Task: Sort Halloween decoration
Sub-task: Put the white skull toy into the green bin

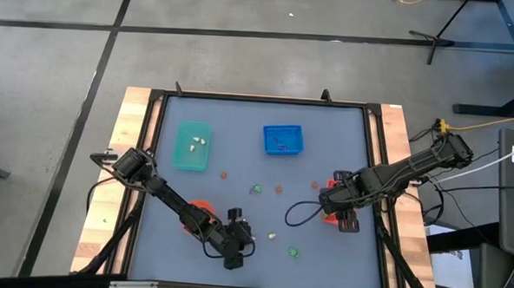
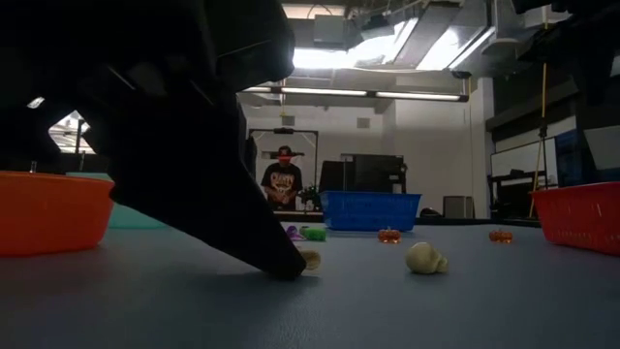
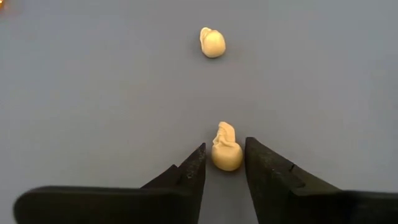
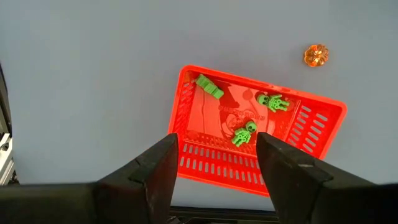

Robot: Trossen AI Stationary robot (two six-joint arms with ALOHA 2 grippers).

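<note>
My left gripper is open near the table's near edge. Its fingertips are down at the table on either side of a small cream skull trinket, with slim gaps showing. The skull lies on the mat. A second cream skull lies a little beyond it. My right gripper is open and hovers over the red tray, which holds three green trinkets. An orange pumpkin trinket lies on the mat just outside that tray.
The teal tray holds cream pieces. The blue tray stands toward the far side. The orange bowl is partly under my left arm. Loose orange and green trinkets dot the mat's middle. A person stands beyond the table.
</note>
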